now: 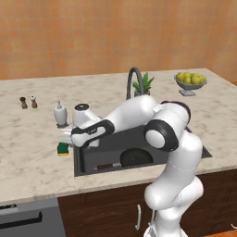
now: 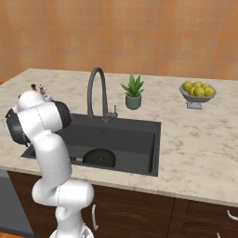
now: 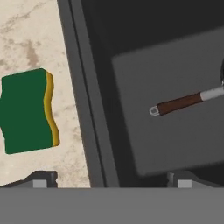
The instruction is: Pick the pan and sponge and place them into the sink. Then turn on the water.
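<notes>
The black pan [image 1: 136,157] [image 2: 99,158] lies on the floor of the dark grey sink [image 1: 78,162] [image 2: 157,139]. Its brown handle [image 1: 107,165] [image 3: 179,103] points left. On the counter just left of the sink's rim rests the green and yellow sponge [image 1: 63,148] [image 3: 27,111]. My gripper [image 1: 77,142] [image 3: 113,180] hangs open above the sink's left rim, between the sponge and the pan handle, with nothing between its fingers. The arched faucet [image 1: 134,78] [image 2: 97,88] stands behind the basin. No water is in view at its spout.
A soap dispenser [image 1: 60,113] and two small shakers [image 1: 28,102] stand on the counter at the left. A potted plant [image 1: 144,83] [image 2: 133,92] and a bowl of lemons [image 1: 190,82] [image 2: 198,93] sit behind and right of the sink.
</notes>
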